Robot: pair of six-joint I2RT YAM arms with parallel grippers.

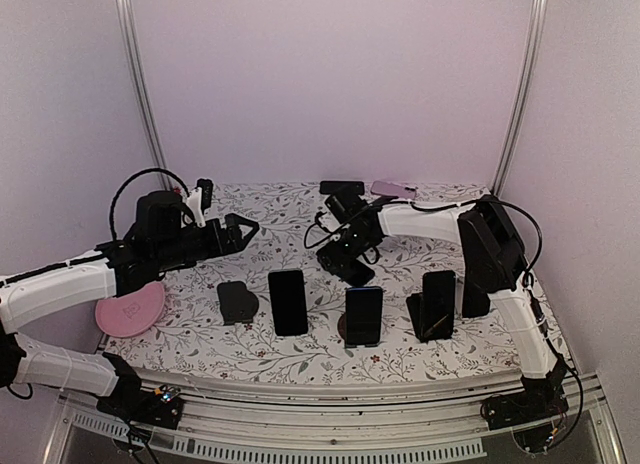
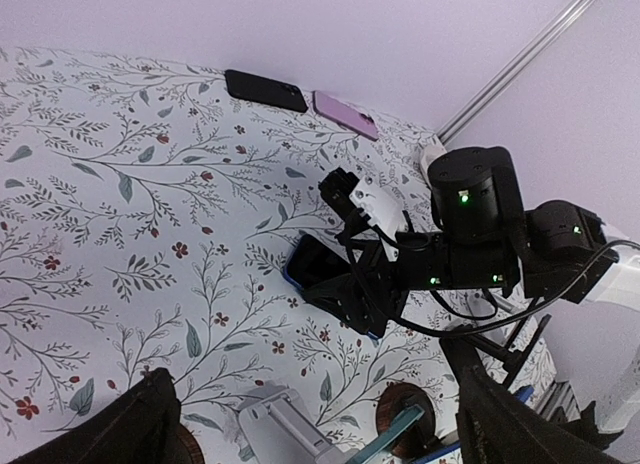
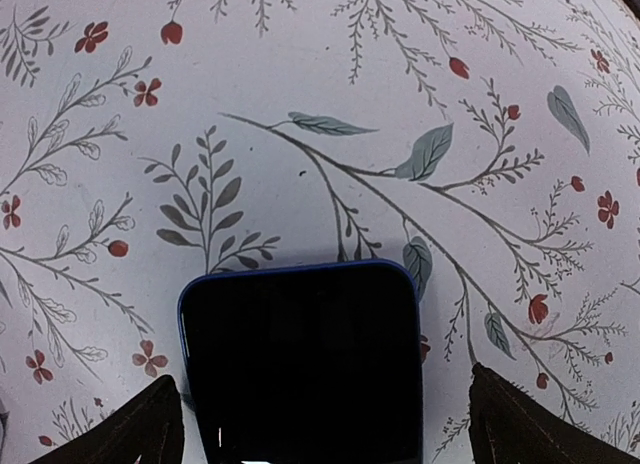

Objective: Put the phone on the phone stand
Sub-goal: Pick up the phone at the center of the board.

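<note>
Right gripper (image 1: 347,262) is low over the blue-edged phone (image 3: 300,374), jaws wide, nothing held. The phone lies flat, dark face up, on the table (image 1: 290,214), mid-depth and just right of centre.

In the wrist view it sits squarely between the two fingers. Its long axis runs straight along the gripper's forward line, so the jaws span the short width. That alignment suits a side pinch. The finger on the left of that view looks very close to the phone's edge. Can't tell if it touches, since the tip is cropped at the frame corner.

The empty stand (image 1: 237,302) is in the front row, left of the phone and nearer the bases. The other phones in that row (image 1: 363,316) look already propped. So the carry goes left and toward the bases.

Left gripper (image 1: 238,234) hovers wide open and empty, and is nearer that stand. The right arm is the one on the phone.
</note>
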